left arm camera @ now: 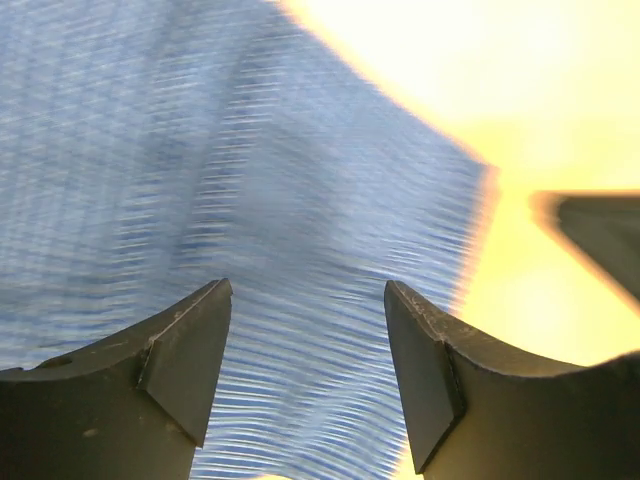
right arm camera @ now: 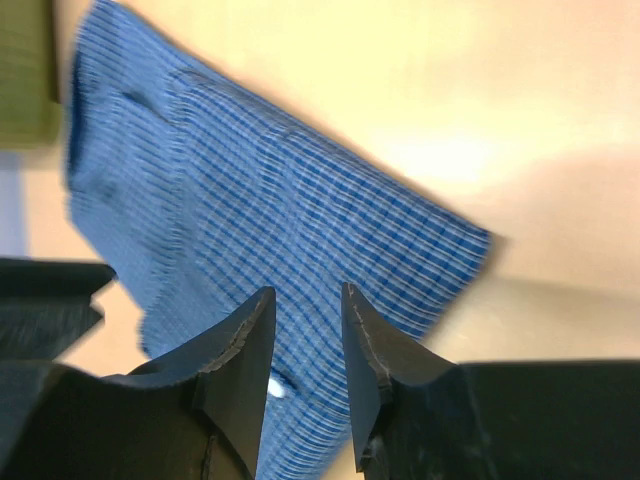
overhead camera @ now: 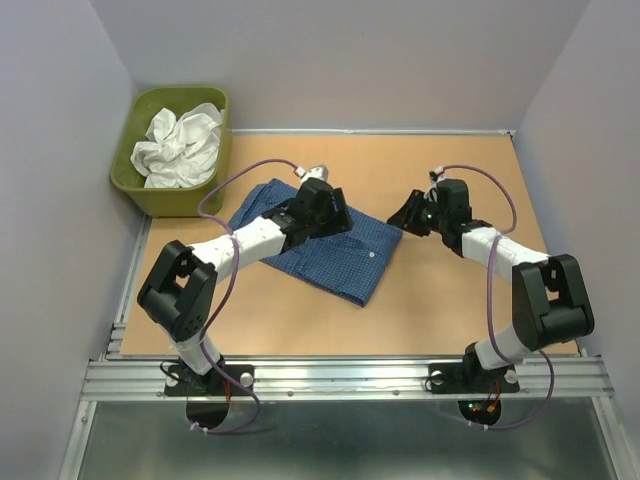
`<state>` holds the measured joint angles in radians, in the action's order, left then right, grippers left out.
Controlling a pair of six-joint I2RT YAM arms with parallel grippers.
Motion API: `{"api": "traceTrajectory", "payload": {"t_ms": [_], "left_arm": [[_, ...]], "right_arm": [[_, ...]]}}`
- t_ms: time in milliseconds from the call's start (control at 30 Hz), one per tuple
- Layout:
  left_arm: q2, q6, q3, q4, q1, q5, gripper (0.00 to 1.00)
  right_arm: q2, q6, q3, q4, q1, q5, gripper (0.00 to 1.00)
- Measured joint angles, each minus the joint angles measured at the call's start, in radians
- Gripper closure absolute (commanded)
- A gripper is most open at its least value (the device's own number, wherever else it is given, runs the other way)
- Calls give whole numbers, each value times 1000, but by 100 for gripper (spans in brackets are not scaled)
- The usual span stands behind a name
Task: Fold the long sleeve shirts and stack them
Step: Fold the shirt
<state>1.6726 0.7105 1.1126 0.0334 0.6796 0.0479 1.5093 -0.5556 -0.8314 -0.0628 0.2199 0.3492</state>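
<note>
A dark blue checked long sleeve shirt (overhead camera: 352, 262) lies folded flat in the middle of the table, one pale button (overhead camera: 372, 255) showing. My left gripper (overhead camera: 338, 218) hovers over its upper part; in the left wrist view its jaws (left arm camera: 305, 290) stand wide open above the blue cloth (left arm camera: 200, 150), holding nothing. My right gripper (overhead camera: 406, 215) sits just off the shirt's right edge. Seen from the right wrist, this gripper (right arm camera: 305, 292) has a narrow gap between its fingers, with nothing in it and the shirt (right arm camera: 250, 200) lying beyond. A crumpled white garment (overhead camera: 180, 145) fills the tub.
An olive-green tub (overhead camera: 165, 200) stands at the table's back left corner, close to the shirt's left end; a piece of it (right arm camera: 25, 70) shows in the right wrist view. Bare wooden tabletop (overhead camera: 450, 300) lies right of and in front of the shirt. Grey walls enclose three sides.
</note>
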Motion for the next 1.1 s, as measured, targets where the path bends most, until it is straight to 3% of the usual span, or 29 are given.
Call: {"api": "traceTrajectory", "payload": {"t_ms": [167,200,500,667,867,1100], "left_arm": [[-3,5,80,-78,82,-89,44],[3,7,84,-100,89,-111,51],[188,11,39,-225,62,-145,76],[209,32,-80,-263,-13,-157,77],[202,39,-117,-320,-69,-189,75],[202,38,-122,-333,-69,-195,75]], "right_arm": [[26,-116,51,-177,-16,99,67],[42,-138,67,-219,-19,118,67],[295,-258,169,-502,-60,217,72],[313,-274,208,-584,-90,229,73],[304,-272,223,-601,-111,265,71],[155,-290,204,-589,-63,378,65]]}}
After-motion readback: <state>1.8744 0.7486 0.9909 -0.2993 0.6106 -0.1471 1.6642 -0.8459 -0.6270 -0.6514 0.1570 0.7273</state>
